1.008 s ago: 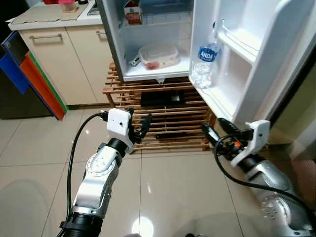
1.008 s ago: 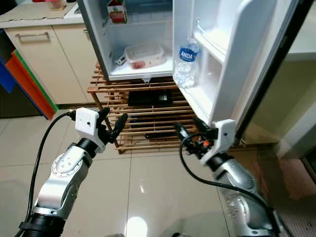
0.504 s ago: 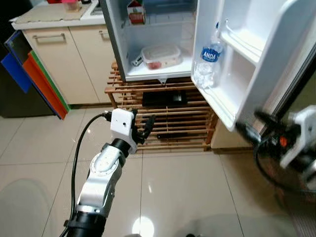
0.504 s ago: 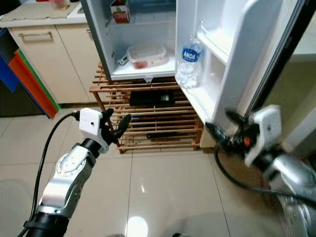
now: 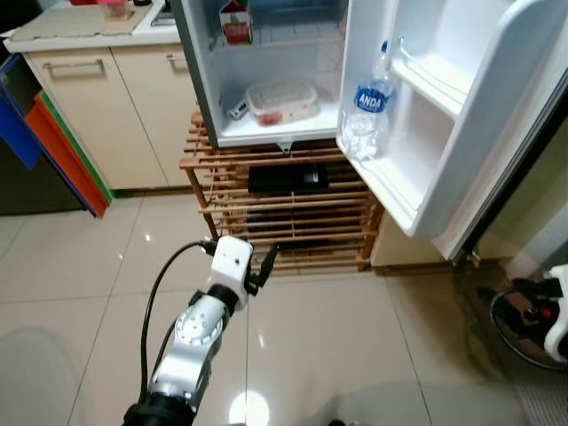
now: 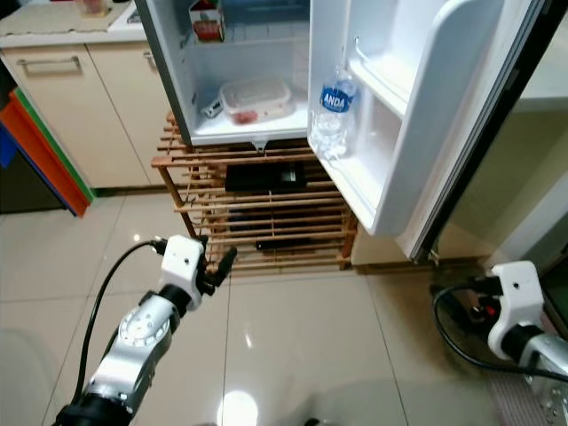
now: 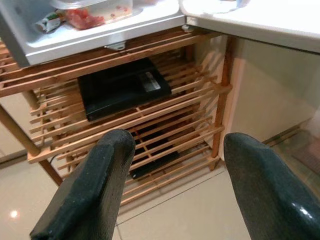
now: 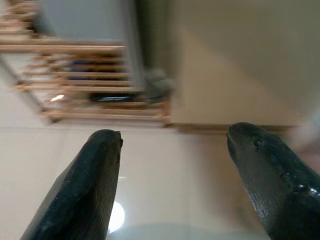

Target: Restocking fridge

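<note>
Glossy beige tile floor (image 5: 80, 293), open and bare between the robot and the fridge (image 5: 266, 80), which sits on a slatted wooden rack (image 5: 284, 209). Cream cabinets (image 5: 98, 106) run along the left; red and blue panels (image 5: 53, 146) lean at their base. The fridge door (image 5: 461, 115) is swung wide to the right, its lower edge overhanging the rack's right end and narrowing the room on that side. Water bottle (image 5: 366, 111) stands upright, long axis vertical and cap up, in the door's bottom shelf at the hinge-side corner. Lidded food container (image 5: 282, 98) lies flat on the fridge floor near the front edge, long side across the opening; a carton (image 5: 235, 22) stands upright on the shelf above. A flat black device (image 7: 122, 86) lies on the rack. Left gripper (image 5: 260, 269) is held low before the rack, fingers (image 7: 95, 185) spread and empty. Right gripper (image 8: 175, 187) is low at far right beyond the door; view blurred, but its fingers look parted with nothing between.
</note>
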Controlling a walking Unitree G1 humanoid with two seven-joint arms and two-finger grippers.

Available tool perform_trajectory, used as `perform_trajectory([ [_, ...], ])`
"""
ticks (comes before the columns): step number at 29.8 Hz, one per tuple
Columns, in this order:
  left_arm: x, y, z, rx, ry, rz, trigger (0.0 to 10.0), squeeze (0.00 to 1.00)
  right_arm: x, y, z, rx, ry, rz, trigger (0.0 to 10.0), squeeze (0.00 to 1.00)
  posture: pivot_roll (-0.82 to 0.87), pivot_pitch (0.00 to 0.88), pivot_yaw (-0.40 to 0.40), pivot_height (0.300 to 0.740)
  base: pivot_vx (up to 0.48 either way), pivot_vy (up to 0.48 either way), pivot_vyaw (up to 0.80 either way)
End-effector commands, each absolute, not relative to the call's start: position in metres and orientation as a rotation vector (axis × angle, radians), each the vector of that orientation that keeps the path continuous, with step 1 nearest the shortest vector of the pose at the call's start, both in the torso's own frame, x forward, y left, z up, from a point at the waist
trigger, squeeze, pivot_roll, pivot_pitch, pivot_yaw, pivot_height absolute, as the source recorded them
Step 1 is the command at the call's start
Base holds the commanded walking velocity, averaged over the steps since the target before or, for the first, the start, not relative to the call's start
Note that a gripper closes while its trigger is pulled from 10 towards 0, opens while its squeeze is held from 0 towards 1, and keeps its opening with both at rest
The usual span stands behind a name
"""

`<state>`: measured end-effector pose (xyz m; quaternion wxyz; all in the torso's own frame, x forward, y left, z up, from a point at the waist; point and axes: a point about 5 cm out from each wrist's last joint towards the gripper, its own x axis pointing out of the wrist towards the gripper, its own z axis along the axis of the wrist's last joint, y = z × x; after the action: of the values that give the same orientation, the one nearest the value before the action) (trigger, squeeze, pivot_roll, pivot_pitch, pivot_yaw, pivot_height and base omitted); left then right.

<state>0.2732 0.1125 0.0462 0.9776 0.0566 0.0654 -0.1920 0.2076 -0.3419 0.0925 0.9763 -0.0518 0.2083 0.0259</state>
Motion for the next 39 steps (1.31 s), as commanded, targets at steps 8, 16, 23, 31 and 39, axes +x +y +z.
perform_trajectory([
  [8, 0.265, 0.108, 0.006, 0.152, 0.259, -0.396, 10.0, 0.00, 0.240, -0.365, 0.115, -0.229, 0.219, -0.220, 10.0, 0.00, -0.18, 0.001, 0.004, 0.740, 0.000, 0.000, 0.00],
  [16, 0.250, 0.114, -0.034, 0.251, 0.533, -0.358, 10.0, 0.00, 0.267, -0.358, 0.110, -0.173, 0.160, -0.290, 10.0, 0.00, -0.19, 0.000, 0.006, 0.740, 0.000, 0.000, 0.00],
  [23, 0.237, 0.121, -0.051, 0.261, 0.675, -0.336, 10.0, 0.00, 0.288, -0.346, 0.104, -0.051, 0.158, -0.301, 10.0, 0.00, -0.18, 0.001, 0.009, 0.740, 0.000, 0.000, 0.00],
  [31, 0.235, 0.120, -0.054, 0.259, 0.704, -0.328, 10.0, 0.00, 0.310, -0.324, 0.103, 0.004, 0.142, -0.248, 10.0, 0.00, -0.18, 0.000, 0.000, 0.740, 0.000, 0.000, 0.00],
  [39, 0.232, 0.120, -0.056, 0.249, 0.722, -0.314, 10.0, 0.00, 0.337, -0.266, 0.115, 0.113, 0.057, -0.034, 10.0, 0.00, -0.17, 0.000, -0.011, 0.740, 0.000, 0.000, 0.00],
])
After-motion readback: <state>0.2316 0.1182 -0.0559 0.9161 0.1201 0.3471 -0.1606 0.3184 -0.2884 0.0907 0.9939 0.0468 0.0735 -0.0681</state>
